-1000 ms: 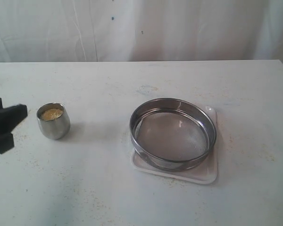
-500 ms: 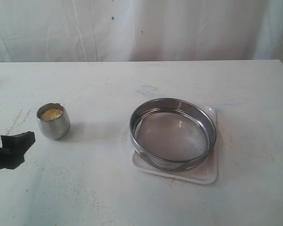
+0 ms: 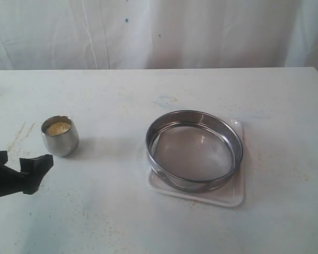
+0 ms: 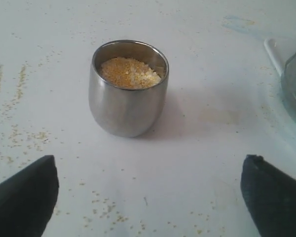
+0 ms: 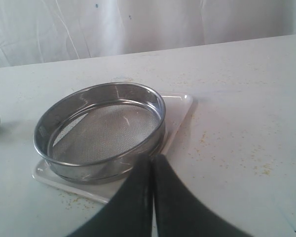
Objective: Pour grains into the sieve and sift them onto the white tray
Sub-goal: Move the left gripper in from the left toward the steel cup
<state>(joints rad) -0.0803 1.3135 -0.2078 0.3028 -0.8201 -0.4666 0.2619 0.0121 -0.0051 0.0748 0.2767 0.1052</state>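
Observation:
A small rounded steel cup [image 3: 60, 136] [image 4: 128, 89] stands on the table at the left, filled with golden-yellow grains [image 3: 58, 128] [image 4: 130, 72]. My left gripper [image 3: 18, 165] [image 4: 150, 192] hovers open just in front of the cup, its black fingers [image 4: 24, 197] wide apart with nothing between them. The round steel sieve [image 3: 194, 149] [image 5: 101, 129] rests empty on the white tray [image 3: 212, 197] [image 5: 180, 106] right of centre. My right gripper [image 5: 153, 160] is shut and empty, well to the right of the sieve; the exterior view does not show it.
Loose grains [image 4: 106, 210] are scattered over the white table [image 3: 122, 211] around the cup and near the tray. A white curtain [image 3: 159, 32] hangs behind the table's far edge.
My left gripper has moved down and to the right along the left edge of the exterior view, coming in front of the cup. The cup, sieve and tray have not moved.

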